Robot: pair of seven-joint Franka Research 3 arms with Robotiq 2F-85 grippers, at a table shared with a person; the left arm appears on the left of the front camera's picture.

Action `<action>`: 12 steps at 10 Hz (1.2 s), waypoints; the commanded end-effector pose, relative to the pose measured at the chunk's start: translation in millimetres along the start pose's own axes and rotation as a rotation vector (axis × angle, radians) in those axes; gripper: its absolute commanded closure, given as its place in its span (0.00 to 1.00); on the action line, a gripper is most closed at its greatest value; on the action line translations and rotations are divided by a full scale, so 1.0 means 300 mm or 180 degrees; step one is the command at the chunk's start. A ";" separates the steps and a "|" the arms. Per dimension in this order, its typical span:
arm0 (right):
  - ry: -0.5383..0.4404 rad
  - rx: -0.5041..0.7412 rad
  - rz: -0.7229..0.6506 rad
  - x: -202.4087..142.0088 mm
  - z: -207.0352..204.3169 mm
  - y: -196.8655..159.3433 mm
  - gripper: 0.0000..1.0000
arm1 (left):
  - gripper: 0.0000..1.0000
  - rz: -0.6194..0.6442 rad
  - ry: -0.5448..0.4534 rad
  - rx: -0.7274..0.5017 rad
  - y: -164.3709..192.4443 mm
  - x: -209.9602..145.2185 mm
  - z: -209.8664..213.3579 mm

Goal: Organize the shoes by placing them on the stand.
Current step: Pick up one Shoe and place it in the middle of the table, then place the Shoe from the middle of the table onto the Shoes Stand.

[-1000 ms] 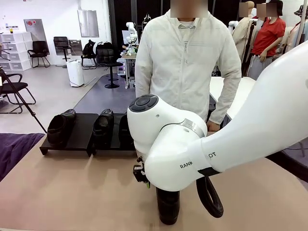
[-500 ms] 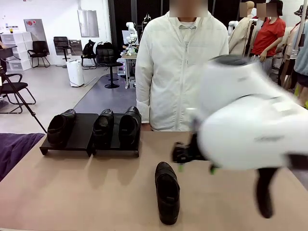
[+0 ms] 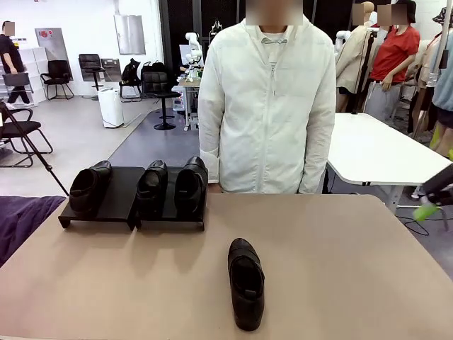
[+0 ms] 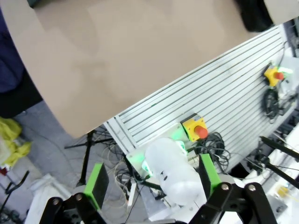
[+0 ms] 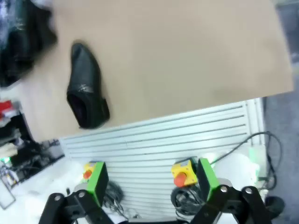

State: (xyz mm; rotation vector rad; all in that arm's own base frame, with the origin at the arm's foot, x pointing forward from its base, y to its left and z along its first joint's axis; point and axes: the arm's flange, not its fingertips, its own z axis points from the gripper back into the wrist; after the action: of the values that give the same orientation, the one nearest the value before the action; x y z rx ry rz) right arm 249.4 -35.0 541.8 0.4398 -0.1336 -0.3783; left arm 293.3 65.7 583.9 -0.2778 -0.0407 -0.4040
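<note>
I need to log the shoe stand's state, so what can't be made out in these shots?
- Front view: the three shoes on the stand are dark on dark, so their details are lost.
- Right wrist view: those shoes are motion-blurred and cut by the edge.
- Front view: the right claw is blurred at the frame edge.

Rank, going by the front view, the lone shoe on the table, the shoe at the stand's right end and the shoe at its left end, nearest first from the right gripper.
1. Lone shoe, on the table, closest to the right gripper at the picture's right edge.
2. Right-end shoe, on the stand.
3. Left-end shoe, far left.
</note>
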 end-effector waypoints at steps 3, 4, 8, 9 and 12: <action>0.0129 -0.0087 0.0293 -0.040 -0.043 0.095 0.00 | 0.00 -0.0033 -0.0007 -0.0046 0.000 -0.001 0.003; 0.0129 -0.0087 0.0293 -0.040 -0.043 0.095 0.00 | 0.00 -0.0033 -0.0007 -0.0046 0.000 -0.001 0.003; 0.0129 -0.0087 0.0293 -0.040 -0.043 0.095 0.00 | 0.00 -0.0033 -0.0007 -0.0046 0.000 -0.001 0.003; 0.0129 -0.0087 0.0293 -0.040 -0.043 0.095 0.00 | 0.00 -0.0033 -0.0007 -0.0046 0.000 -0.001 0.003; 0.0129 -0.0087 0.0293 -0.040 -0.043 0.095 0.00 | 0.00 -0.0033 -0.0007 -0.0046 0.000 -0.001 0.003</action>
State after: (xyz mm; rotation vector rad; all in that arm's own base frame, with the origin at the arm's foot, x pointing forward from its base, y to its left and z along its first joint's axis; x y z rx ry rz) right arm 250.7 2.5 539.8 0.3865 -0.1116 -0.3060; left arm 293.3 65.6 583.9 -0.2777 -0.0406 -0.4043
